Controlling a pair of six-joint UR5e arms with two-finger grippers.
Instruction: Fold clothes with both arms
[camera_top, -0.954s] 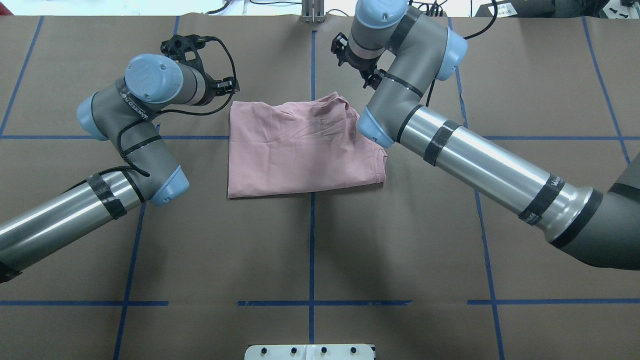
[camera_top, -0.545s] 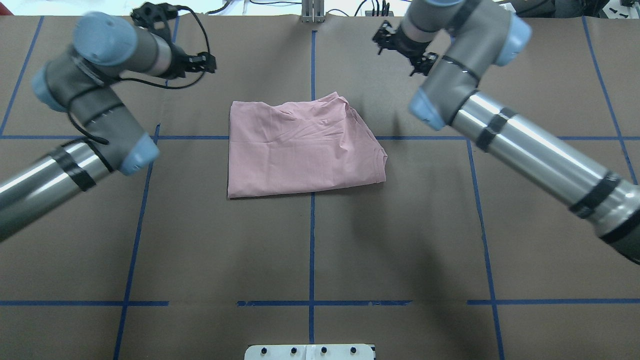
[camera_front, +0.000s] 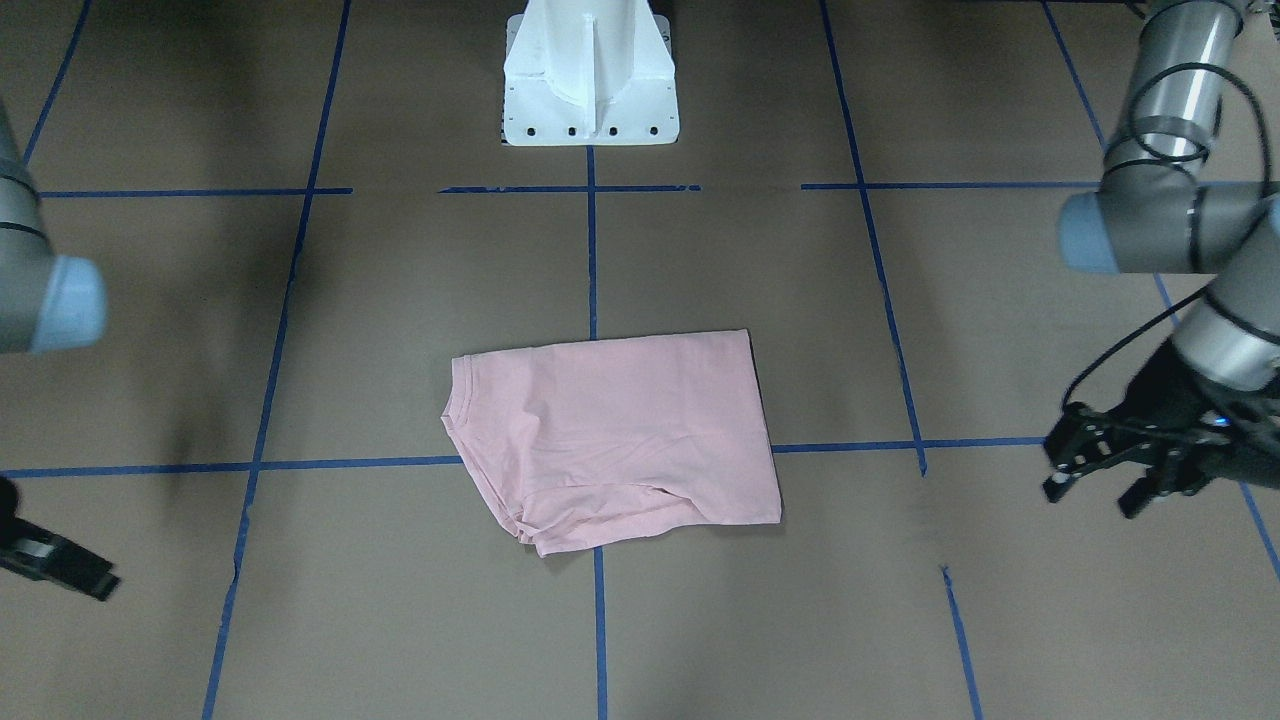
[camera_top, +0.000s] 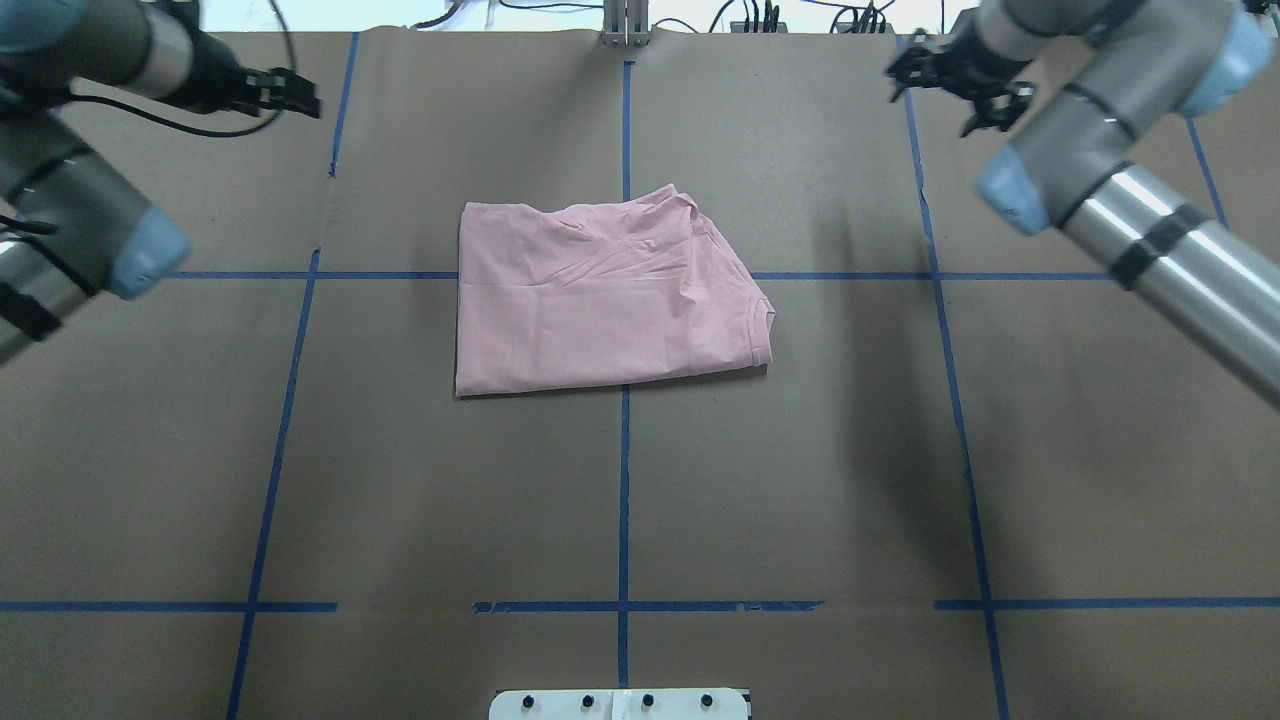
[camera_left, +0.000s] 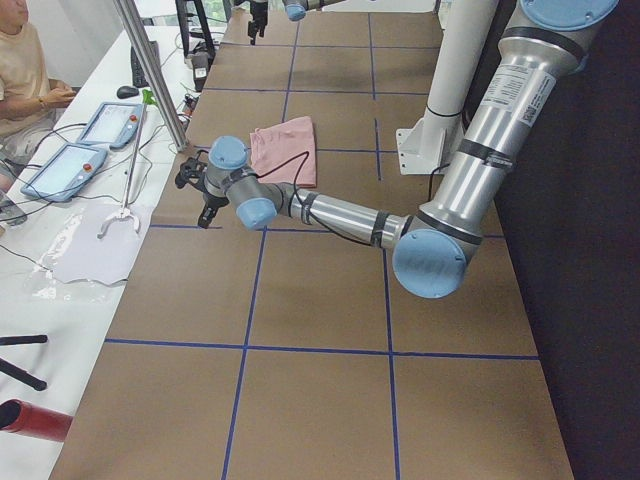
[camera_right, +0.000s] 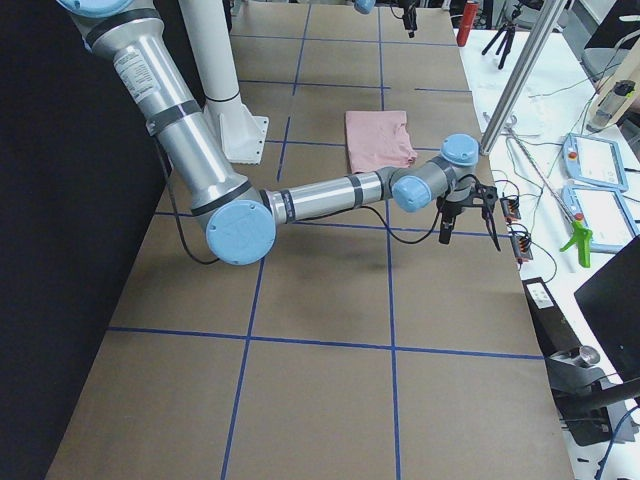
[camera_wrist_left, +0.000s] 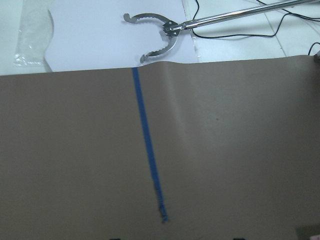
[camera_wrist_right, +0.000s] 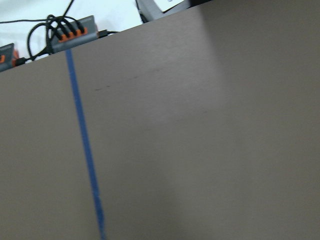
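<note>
T-shirt (camera_top: 600, 300) folded on table (camera_top: 800, 480), plain pink side up.

The T-shirt (camera_top: 600, 300) was folded over itself, so its under layers and whichever side faced the table (camera_top: 800, 480) were hidden. The front-facing view chopped the right pincer (camera_front: 58, 568) at the left edge, leaving just a black stub, and most of the right arm (camera_front: 40, 300) too. Overhead, the left arm (camera_top: 70, 220) was cut by the left edge and the left pincer (camera_top: 300, 98) looked smeary. Both wrist views left the pincer fingers out of frame. Exterior left showed the right pincer as a speck at the top edge, and the left pincer was the same in exterior right. The white pedestal (camera_top: 620, 703) and a person (camera_left: 25, 75) were clipped by edges too.
</note>
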